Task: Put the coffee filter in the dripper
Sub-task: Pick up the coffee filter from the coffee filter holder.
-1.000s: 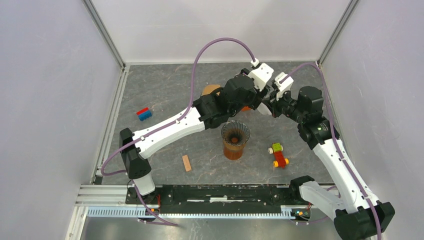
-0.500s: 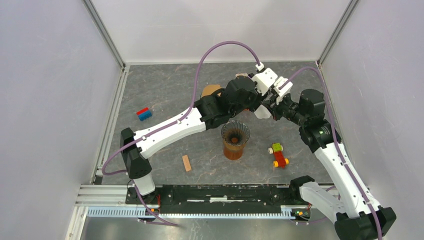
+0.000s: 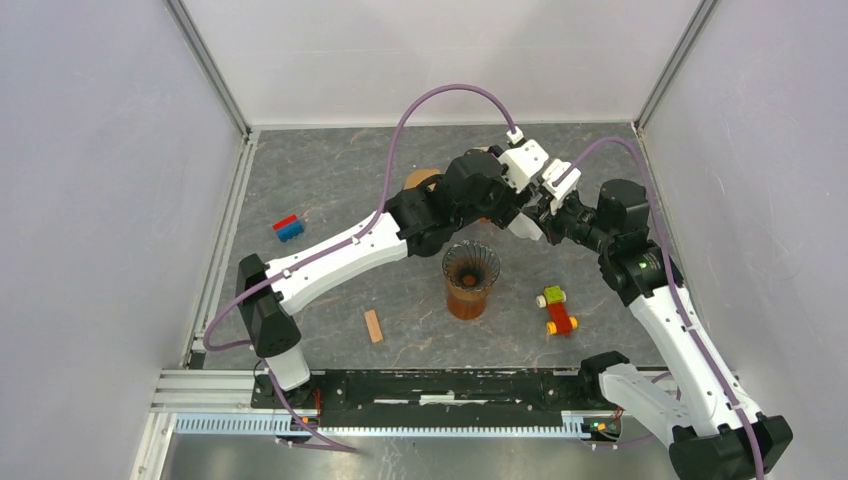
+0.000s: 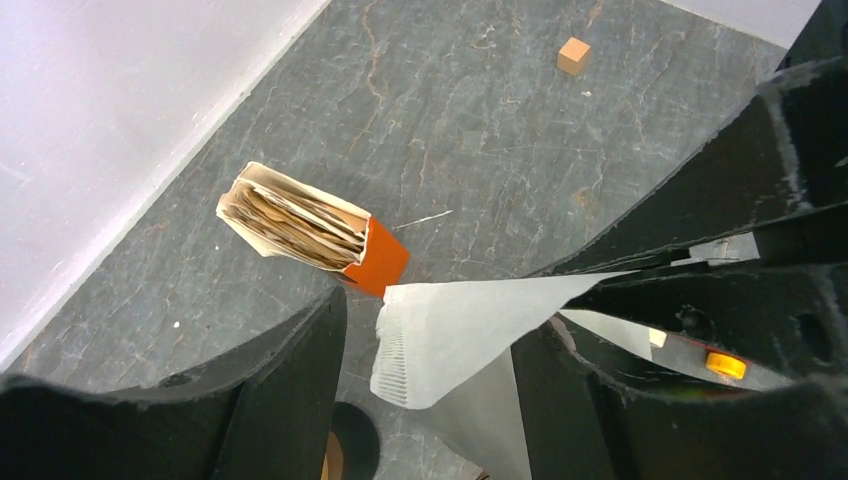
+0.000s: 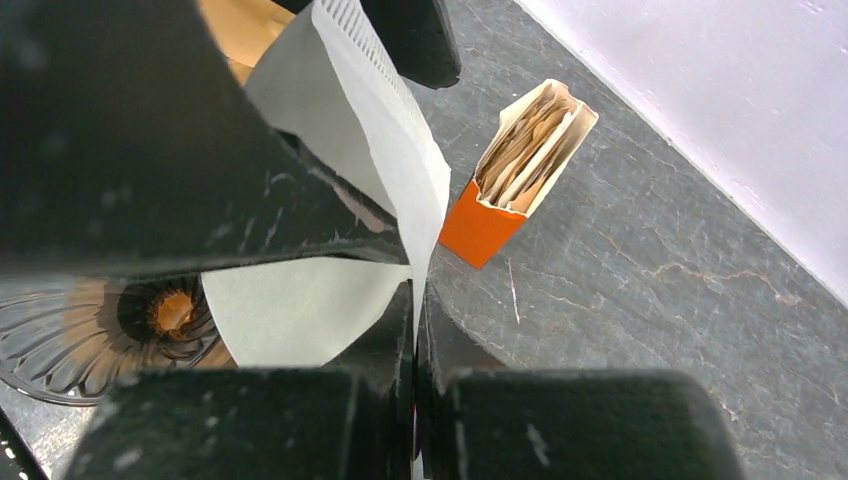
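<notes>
Coffee filter [image 5: 330, 190] hangs in the air just behind the dripper [image 3: 470, 268], pinched in the fully closed right claw [image 5: 413, 330]. The left claw [image 4: 430, 330] gapes around its loose edge, gripping nothing; a tug against that pinch could tear or crumple the paper.

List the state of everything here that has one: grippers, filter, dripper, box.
Dripper: upright on the table, empty.
Filter: held off the table, not in the dripper.
Right gripper: shut on the filter.
Left gripper: open, one finger each side of the filter.
Filter box: open, lying on the table, filters inside.
</notes>
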### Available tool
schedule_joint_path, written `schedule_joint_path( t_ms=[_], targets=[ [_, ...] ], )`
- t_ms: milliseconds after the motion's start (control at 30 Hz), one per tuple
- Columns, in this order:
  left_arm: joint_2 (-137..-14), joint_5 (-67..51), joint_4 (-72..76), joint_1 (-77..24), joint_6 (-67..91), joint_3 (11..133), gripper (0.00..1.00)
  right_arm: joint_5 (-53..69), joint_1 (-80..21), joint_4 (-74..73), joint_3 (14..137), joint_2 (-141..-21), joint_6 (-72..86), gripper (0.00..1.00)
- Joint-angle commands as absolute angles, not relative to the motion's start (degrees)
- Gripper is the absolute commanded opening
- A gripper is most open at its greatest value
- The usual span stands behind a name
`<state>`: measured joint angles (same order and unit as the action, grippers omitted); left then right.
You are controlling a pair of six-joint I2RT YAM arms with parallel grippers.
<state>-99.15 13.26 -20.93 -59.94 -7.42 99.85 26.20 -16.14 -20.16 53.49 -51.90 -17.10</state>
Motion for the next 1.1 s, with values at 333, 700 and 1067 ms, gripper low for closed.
schedule_joint_path(
  t_ms=[333, 700, 1067],
  targets=[
    [-94.02, 2.99, -19.42, -57.04, -10.71, 97.65, 0.44, 28.26, -16.41, -19.79, 54.13, -51.33, -18.21, 0.0],
    [-95.97, 2.39, -19.68, -57.51, -7.03, 99.49, 0.23, 23.42, -16.44, -18.66, 55.57, -53.31, -13.16, 0.0],
    [-93.56, 2.47, -21.62, -57.51, -11.73, 98.99, 0.63, 22.81, -16.2, -18.2, 53.74, -52.13, -14.72, 0.0]
  ],
)
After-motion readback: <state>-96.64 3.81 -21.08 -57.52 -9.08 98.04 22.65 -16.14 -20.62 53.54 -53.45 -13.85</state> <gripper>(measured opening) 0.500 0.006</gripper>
